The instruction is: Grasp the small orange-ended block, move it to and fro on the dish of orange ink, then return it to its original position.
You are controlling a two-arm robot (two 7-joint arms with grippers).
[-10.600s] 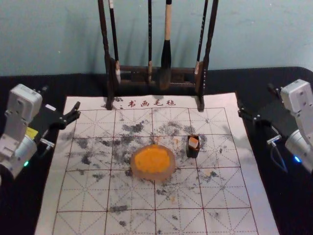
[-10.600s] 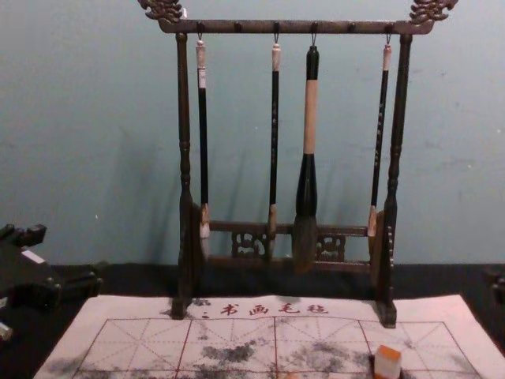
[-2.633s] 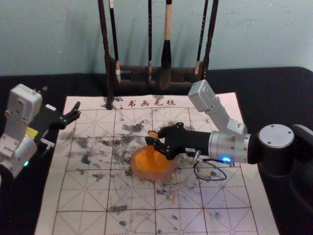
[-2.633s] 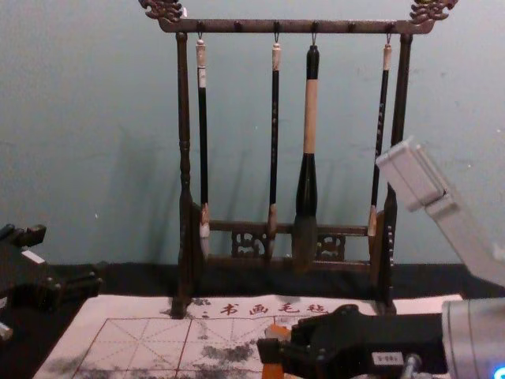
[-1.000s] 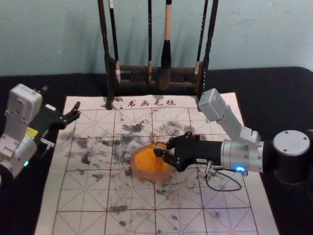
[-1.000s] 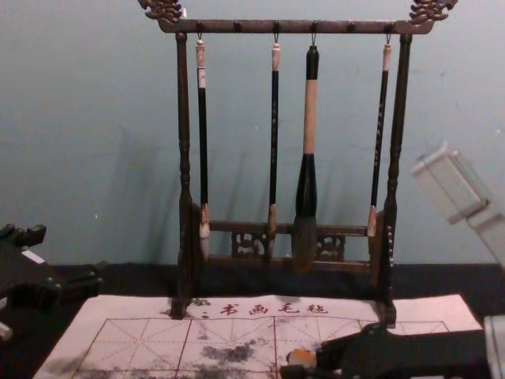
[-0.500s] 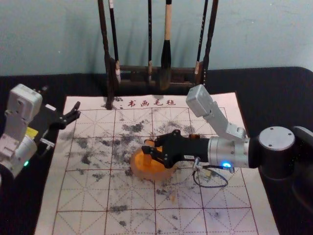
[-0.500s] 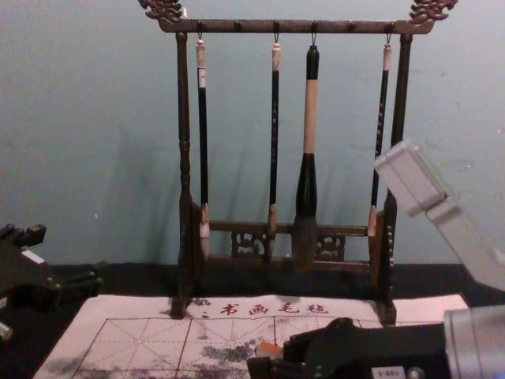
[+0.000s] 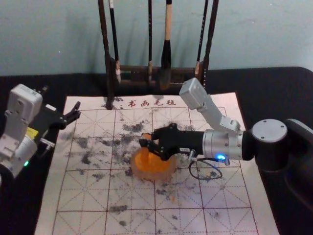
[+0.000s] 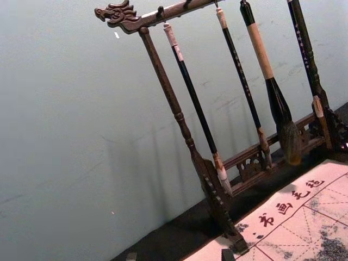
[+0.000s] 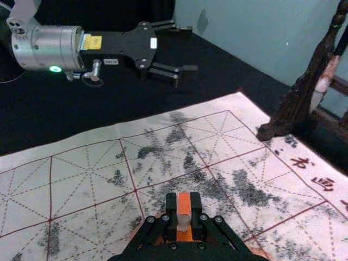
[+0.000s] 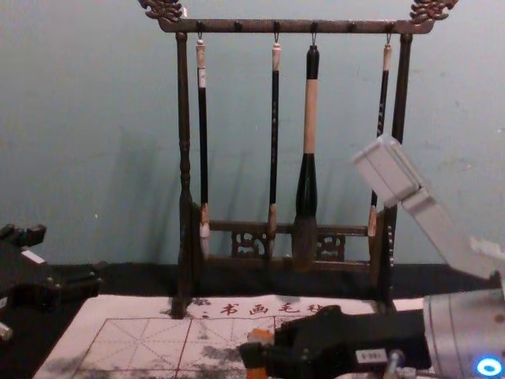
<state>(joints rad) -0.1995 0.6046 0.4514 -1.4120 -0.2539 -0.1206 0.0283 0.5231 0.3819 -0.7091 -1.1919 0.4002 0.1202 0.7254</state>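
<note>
My right gripper (image 9: 148,139) is over the left part of the ink dish (image 9: 168,172), shut on the small block (image 9: 146,135). The block stands roughly upright, orange at both ends, its lower end at the orange ink (image 9: 157,165); whether they touch I cannot tell. In the right wrist view the block (image 11: 184,219) is pinched between the fingertips of the right gripper (image 11: 184,205), pale in its middle. My left gripper (image 9: 61,100) is parked open at the left; in the left wrist view, the left gripper (image 10: 179,255) has its tips wide apart.
A dark wooden rack (image 9: 132,75) with hanging brushes stands behind the work. The ink-stained grid mat (image 9: 122,196) lies under the dish on a black-covered table (image 9: 19,210). The right forearm (image 9: 222,145) spans the mat's right side.
Earlier the block stood in a dark holder right of the dish, with the right gripper off to the side. Gripped since, it went right, then left over the dish, lately slightly up and left.
</note>
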